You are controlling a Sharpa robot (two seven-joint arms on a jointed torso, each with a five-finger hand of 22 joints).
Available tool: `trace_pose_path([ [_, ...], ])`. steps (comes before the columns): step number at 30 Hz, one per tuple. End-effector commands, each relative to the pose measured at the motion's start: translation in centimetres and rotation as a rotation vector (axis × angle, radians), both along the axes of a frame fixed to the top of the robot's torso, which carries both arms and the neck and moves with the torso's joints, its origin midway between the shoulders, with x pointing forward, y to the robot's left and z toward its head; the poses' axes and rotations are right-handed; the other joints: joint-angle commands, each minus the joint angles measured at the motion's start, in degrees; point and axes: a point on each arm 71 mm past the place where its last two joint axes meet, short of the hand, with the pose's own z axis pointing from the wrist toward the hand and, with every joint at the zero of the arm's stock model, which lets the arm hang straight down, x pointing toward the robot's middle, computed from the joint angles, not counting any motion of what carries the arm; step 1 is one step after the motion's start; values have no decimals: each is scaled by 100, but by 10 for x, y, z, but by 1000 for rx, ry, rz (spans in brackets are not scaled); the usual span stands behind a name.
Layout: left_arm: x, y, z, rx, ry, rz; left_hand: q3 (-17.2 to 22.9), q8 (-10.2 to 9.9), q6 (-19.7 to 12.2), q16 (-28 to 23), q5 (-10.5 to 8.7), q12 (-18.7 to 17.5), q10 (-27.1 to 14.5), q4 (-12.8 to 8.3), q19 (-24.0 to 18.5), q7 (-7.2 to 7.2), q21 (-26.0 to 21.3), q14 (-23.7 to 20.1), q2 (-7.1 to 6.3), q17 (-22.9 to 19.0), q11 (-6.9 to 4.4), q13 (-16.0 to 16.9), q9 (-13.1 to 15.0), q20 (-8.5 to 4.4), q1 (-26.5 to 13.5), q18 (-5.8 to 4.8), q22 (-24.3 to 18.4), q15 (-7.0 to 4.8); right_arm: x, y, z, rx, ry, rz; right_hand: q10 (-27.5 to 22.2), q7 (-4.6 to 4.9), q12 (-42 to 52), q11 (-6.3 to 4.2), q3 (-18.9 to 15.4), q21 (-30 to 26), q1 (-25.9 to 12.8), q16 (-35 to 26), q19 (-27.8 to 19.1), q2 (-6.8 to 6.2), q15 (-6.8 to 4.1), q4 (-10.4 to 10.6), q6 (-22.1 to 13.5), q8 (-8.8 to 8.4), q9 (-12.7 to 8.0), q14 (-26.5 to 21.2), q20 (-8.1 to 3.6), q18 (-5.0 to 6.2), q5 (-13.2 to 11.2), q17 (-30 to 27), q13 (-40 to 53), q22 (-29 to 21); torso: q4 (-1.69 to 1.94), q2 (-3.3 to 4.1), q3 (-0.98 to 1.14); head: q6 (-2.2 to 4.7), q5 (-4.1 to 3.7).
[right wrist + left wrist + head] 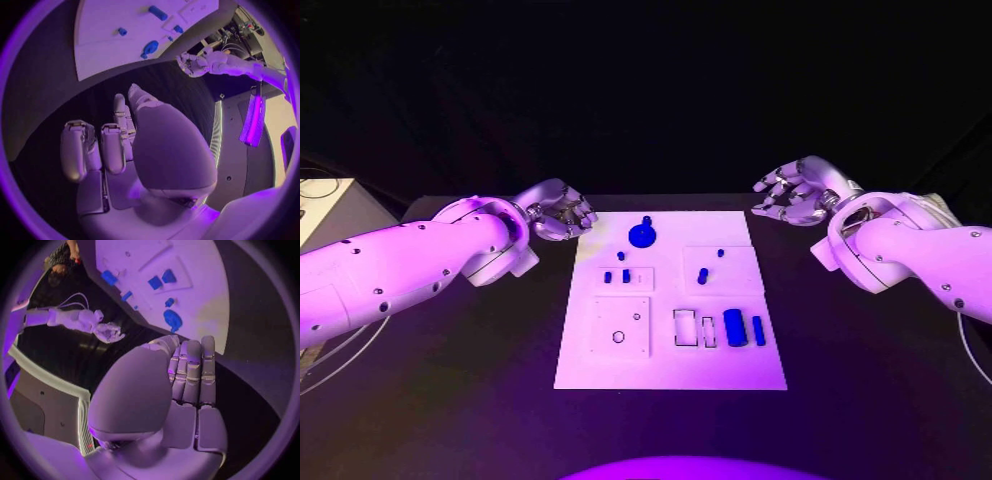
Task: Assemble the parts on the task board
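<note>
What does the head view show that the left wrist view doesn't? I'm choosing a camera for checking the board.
Head view alone: the whole white board, including its near recesses and the thinner long blue piece beside them. Left wrist view alone: the left robot hand close up, fingers together, holding nothing. Both: the round blue piece and the right robot hand.

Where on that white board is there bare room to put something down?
The near strip of the task board, below the rectangular recesses, is bare. So is the black table on either side. It is crowded mid-board, between the blue cylinder and the round blue part.
</note>
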Motion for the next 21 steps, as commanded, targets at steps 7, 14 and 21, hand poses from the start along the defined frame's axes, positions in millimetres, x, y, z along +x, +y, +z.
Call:
trace_pose_path([
  [7, -16, 28, 17, -641, 83, 83, 59, 232, 132, -146, -21, 424, 218, -197, 25, -85, -60, 124, -22, -35, -110, 205, 113, -98, -304, 72, -37, -89, 0, 24, -29, -383, -51, 203, 151, -9, -927, 68, 548, -119, -45, -31, 150, -282, 46, -78, 168, -58, -30, 304, 18, 83, 25, 229, -1005, 815, 21, 23, 10, 117, -148],
  [14, -29, 29, 22, -757, 117, 42, 0, 444, 296, -201, -23, 577, 245, -307, 39, -197, -174, 87, -27, -11, -195, 303, 237, -133, -438, 72, -111, -144, 0, 46, -48, -519, -49, 256, 392, -157, -1186, -53, 787, -170, -169, -245, 150, -322, -39, -141, 365, -25, 20, 260, -91, 94, 27, -83, -1370, 796, 4, 9, 12, 122, -134],
  [21, -36, 25, 25, -788, 123, 16, -1, 452, 281, -220, -23, 562, 214, -329, 32, -202, -189, 65, -37, -10, -193, 301, 250, -140, -451, 69, -117, -144, -2, 64, -57, -580, -51, 271, 505, -144, -1311, -50, 880, -160, -259, -279, 166, -348, -38, -173, 415, -43, 44, 271, -107, 88, 25, -134, -1520, 807, 22, 10, 1, 103, -165],
])
